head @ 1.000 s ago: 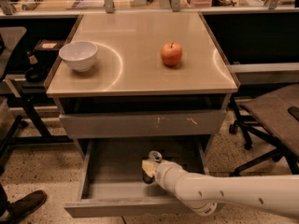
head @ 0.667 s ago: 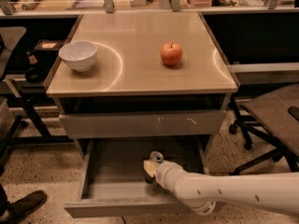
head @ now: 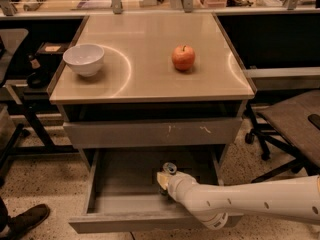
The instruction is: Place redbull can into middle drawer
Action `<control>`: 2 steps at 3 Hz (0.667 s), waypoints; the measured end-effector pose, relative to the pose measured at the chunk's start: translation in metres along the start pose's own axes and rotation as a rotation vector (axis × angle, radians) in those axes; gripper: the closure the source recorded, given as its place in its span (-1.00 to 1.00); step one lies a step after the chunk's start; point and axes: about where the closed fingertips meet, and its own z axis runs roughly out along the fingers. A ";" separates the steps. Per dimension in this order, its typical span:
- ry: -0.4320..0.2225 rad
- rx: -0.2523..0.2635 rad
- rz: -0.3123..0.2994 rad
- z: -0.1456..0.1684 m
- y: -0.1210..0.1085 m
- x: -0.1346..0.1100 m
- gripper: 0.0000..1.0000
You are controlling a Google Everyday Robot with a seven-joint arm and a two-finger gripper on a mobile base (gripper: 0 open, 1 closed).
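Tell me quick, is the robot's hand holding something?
Gripper: down in the middle drawer, right by the redbull can; closed on it.

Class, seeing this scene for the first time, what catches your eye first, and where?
The white arm reaching from the picture's right into the open drawer, its gripper at the can inside. Then the red apple and white bowl on the tabletop above.

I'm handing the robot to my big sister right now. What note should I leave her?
Gripper: down inside the open middle drawer, right at the redbull can.
Can: upright in the drawer; only its shiny top shows.
Done: can is in the drawer.
Left: make sure the can is let go, then pull the arm out.
Apple and bowl sit on top.
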 end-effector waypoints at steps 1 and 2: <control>-0.025 0.062 -0.025 0.010 -0.017 -0.006 1.00; -0.026 0.063 -0.020 0.012 -0.016 -0.005 1.00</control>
